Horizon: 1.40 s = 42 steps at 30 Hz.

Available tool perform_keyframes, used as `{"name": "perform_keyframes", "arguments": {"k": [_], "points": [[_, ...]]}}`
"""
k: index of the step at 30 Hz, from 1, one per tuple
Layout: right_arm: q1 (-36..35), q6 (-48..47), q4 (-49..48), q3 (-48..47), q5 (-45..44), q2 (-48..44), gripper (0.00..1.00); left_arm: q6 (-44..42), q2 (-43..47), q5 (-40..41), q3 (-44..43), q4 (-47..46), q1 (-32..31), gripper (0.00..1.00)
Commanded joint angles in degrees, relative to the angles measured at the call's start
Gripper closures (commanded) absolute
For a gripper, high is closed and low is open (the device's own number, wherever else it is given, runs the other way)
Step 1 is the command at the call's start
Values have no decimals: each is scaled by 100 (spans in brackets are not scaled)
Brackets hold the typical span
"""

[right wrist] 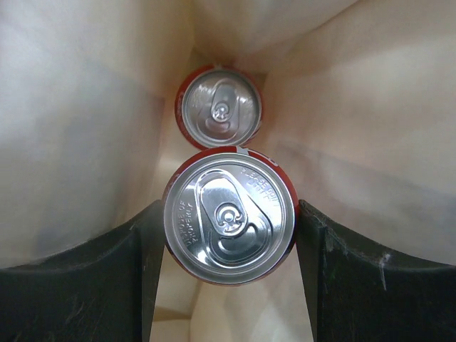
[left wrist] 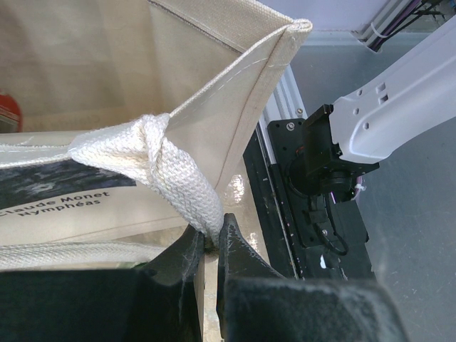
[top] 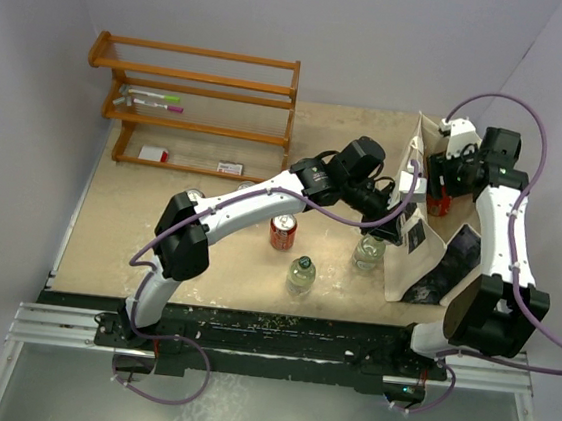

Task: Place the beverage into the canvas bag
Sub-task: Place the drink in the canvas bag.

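On the desk (top: 108, 233), left of the canvas bag (top: 421, 235): a clear bottle (top: 368, 252) just beside the bag's side, a second bottle (top: 300, 274) nearer the front edge, and a loose red can (top: 282, 231) to the left of them both, a little further back. At the back left, a wooden rack (top: 202, 102) with markers (top: 152, 99) on a middle shelf and small cards lower down. Over the bottles and the loose can, the left arm, stretched across to the bag's near rim.

Left pincer (left wrist: 209, 246) clenched on the woven handle (left wrist: 171, 171), right where the strap meets the rim. Right pincer (right wrist: 228, 242) down inside the bag's mouth, grasping the beverage can (right wrist: 228, 217) by its sides, both fingers (right wrist: 107, 278) pressed against it.

Held upright between the cream cloth walls: red body, silver lid, pull tab intact. Deeper in the bag, another red can (right wrist: 219, 107), also upright with its lid up.

Bag standing tall at the desk's right, cream, with a dark printed picture and the words "Claude Monet Nymphéas" on its side.
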State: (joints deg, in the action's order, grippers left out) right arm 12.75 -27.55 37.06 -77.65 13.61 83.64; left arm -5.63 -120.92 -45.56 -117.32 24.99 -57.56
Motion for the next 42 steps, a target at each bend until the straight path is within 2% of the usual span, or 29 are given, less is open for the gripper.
{"name": "perform_keyframes", "arguments": {"k": [1, 11, 18, 29, 42], "points": [[-27, -309, -108, 12, -25, -2, 100, -25, 316, -71, -239, -4, -32, 100], [-27, -258, -245, 210, 64, 280, 100, -35, 358, -56, -219, -3, -27, 100], [-27, -88, -536, 312, -207, 452, 100, 1, 361, -102, -213, -12, -31, 100], [-27, 401, -1401, 75, -294, 816, 100, 18, 487, -181, -58, -63, -33, 100], [-24, 353, -1851, -97, -479, 1312, 99, -2, 559, -200, 38, -65, -33, 100]]}}
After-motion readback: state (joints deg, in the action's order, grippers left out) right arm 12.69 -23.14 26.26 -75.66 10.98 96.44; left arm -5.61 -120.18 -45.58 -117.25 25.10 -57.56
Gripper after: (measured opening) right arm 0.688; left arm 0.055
